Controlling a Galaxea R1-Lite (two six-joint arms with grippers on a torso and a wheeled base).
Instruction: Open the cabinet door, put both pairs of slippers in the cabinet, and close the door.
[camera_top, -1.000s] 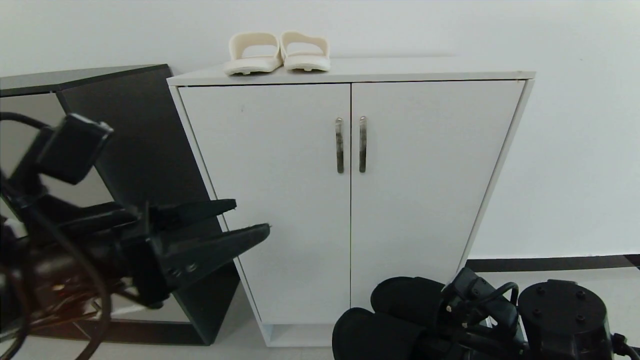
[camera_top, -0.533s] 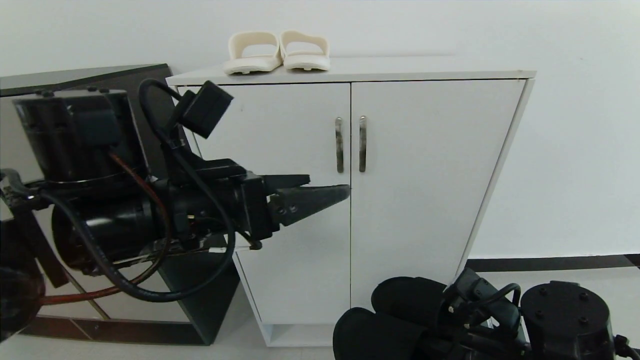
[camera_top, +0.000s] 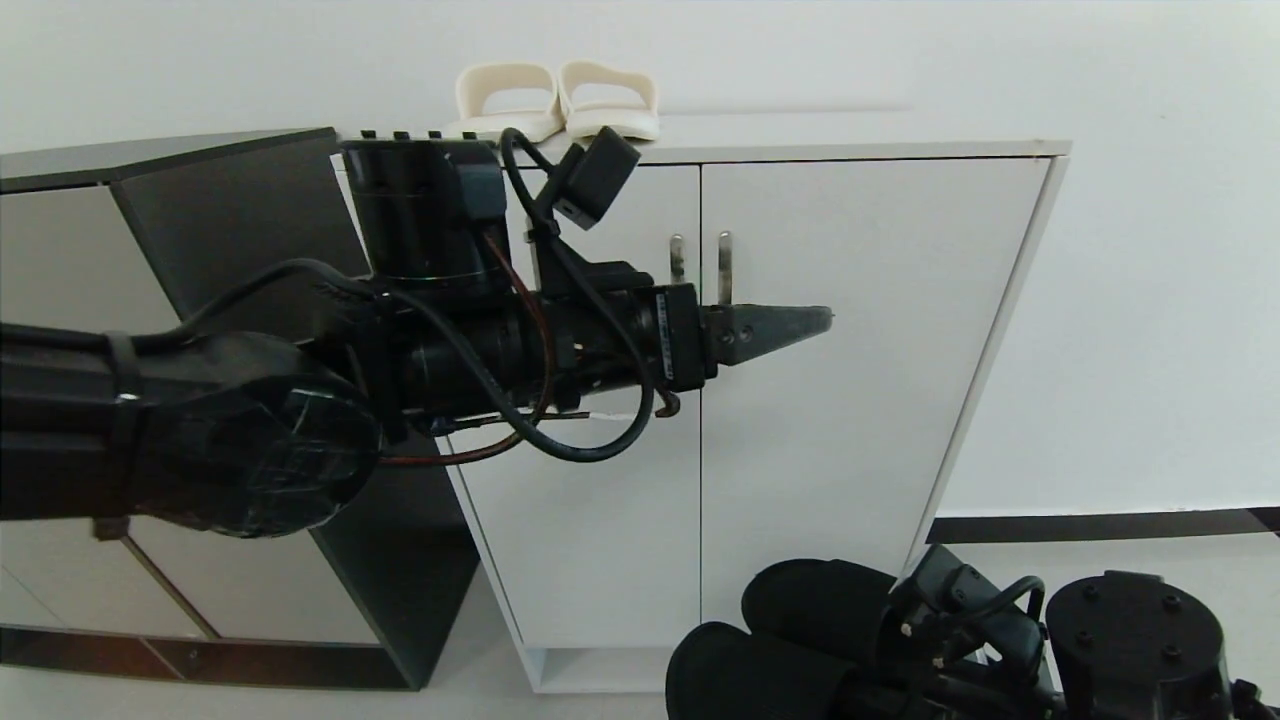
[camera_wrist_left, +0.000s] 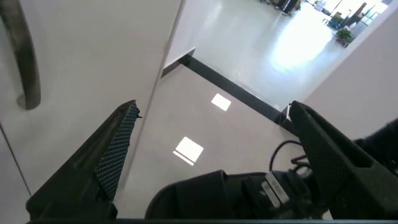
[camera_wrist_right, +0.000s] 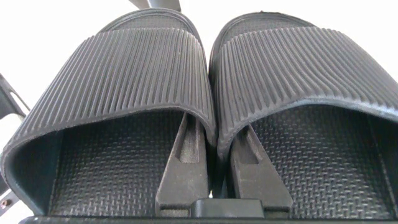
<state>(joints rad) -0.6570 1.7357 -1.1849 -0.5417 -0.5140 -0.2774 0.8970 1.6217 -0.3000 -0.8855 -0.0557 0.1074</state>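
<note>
The white cabinet (camera_top: 860, 400) stands against the wall (camera_top: 1150, 300) with both doors shut, and its two metal handles (camera_top: 724, 262) run side by side at the middle seam. The cream slippers (camera_top: 558, 100) sit as a pair on the cabinet's top, toward its left end. The black slippers (camera_top: 790, 630) are low down in front of the right door, near the cabinet's foot. The right pincer (camera_wrist_right: 216, 134) is clamped on them, one finger inside each slipper, pressing the two inner strap walls together. The left pincer (camera_top: 815, 320) is at handle height, pointing across the lower part of the handles with its tips over the right door; whether it touches them I cannot tell. Its fingers (camera_wrist_left: 109, 158) are spread apart with nothing between them. A dark unit (camera_top: 250, 210) stands just left of the cabinet
</note>
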